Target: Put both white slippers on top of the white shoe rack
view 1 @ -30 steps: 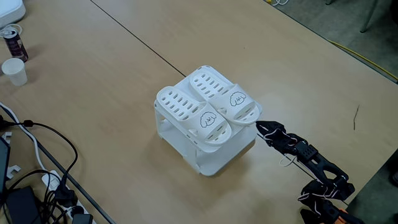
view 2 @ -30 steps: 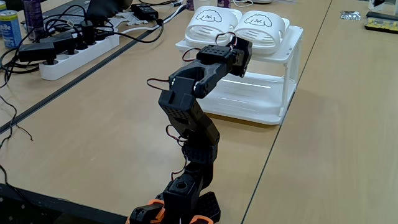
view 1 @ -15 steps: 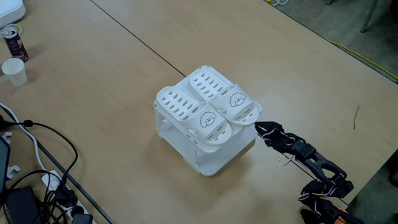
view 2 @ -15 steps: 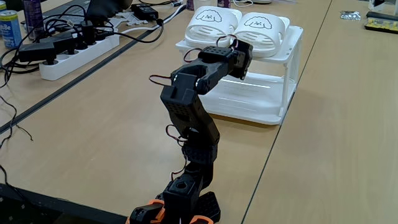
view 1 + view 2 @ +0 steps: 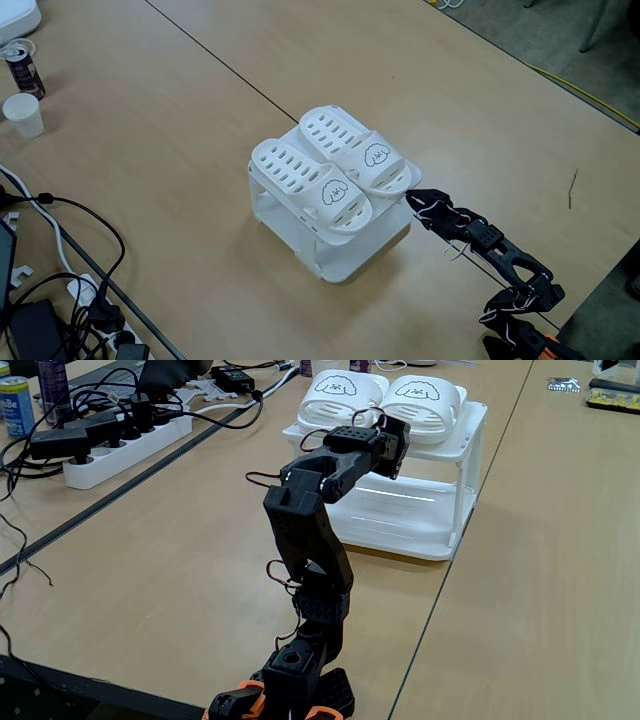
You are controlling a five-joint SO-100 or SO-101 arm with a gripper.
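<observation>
The gripper sits right at the toe end of the nearer slipper, at the rack's edge; whether its fingers are apart or together I cannot tell from either fixed view, since the arm's own body hides the tips in one and they are too small and dark in the other. Two slippers lie side by side on the rack's flat top, toes pointing toward the arm, each with a small black drawing on its strap; in the low fixed view the pair shows toe-on above the rack's open side and lower shelf. The one black arm rises from its base and bends toward the rack. On the table stand one paper cup and several cans, with a power strip and tangled cables off to the side.
</observation>
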